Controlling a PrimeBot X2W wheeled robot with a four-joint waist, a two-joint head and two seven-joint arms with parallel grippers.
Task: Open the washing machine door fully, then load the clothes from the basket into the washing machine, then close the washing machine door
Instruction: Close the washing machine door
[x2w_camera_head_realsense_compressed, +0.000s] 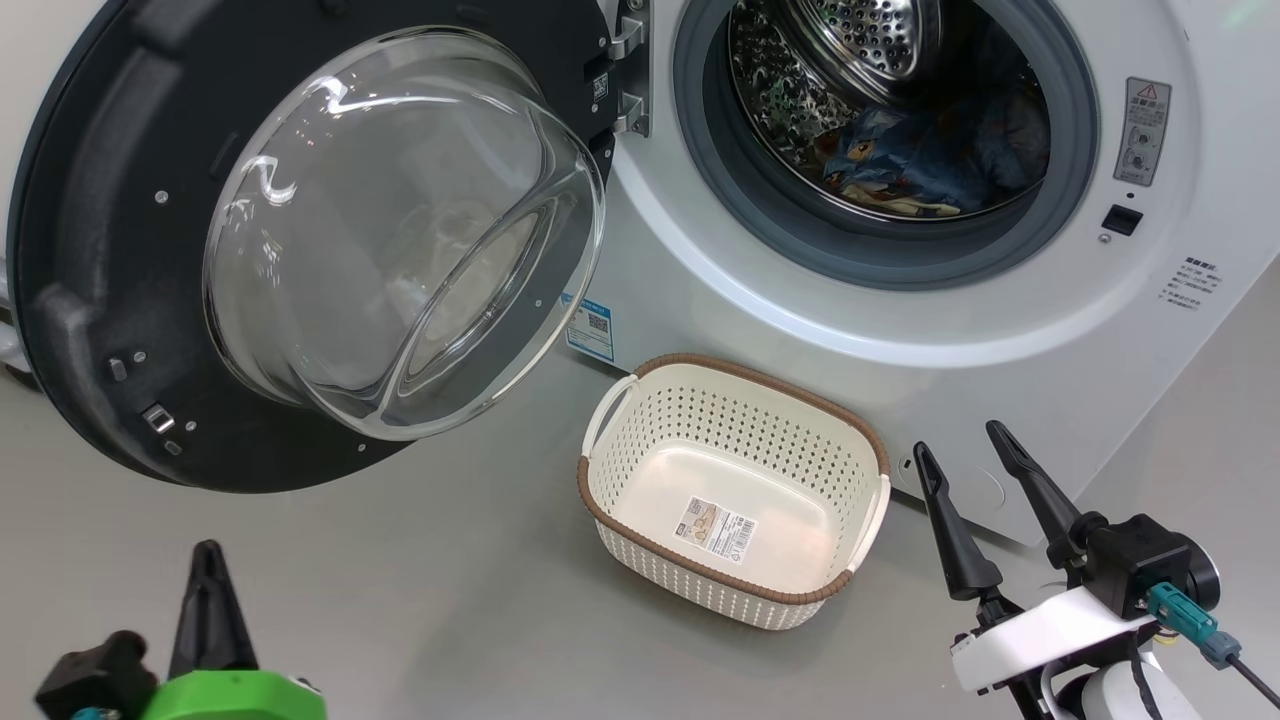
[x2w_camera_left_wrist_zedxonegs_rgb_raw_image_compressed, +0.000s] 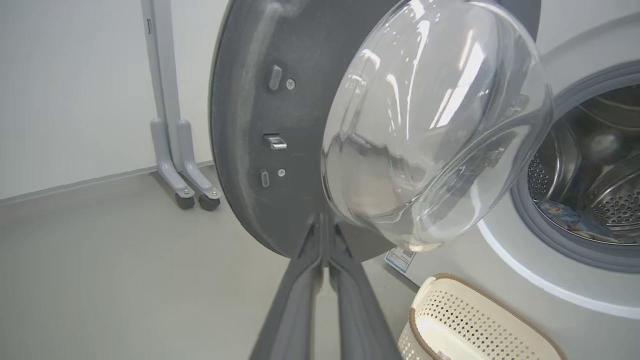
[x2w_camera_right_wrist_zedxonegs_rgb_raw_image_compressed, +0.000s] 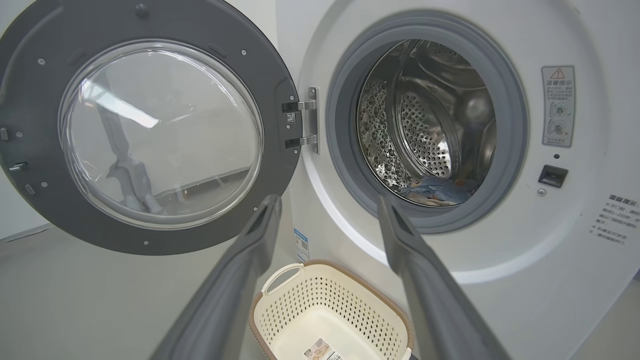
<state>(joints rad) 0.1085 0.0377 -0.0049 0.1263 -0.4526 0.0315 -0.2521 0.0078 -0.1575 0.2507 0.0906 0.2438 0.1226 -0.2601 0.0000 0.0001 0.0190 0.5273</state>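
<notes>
The smooth grey floor (x2w_camera_head_realsense_compressed: 400, 580) carries the washing machine (x2w_camera_head_realsense_compressed: 800, 330) at 1 o'clock in the head view, with the basket (x2w_camera_head_realsense_compressed: 690, 585) at 5 o'clock, just in front of it. A grey wheeled stand (x2w_camera_left_wrist_zedxonegs_rgb_raw_image_compressed: 185, 165) stands at 10 o'clock in the left wrist view.

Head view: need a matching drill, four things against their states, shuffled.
Things:
1 door
2 basket
3 clothes
4 right gripper

States:
A in the drum
B fingers apart
C on the floor, no clothes in it
D swung open

Pairs: 1-D, 2-C, 3-A, 4-B
</notes>
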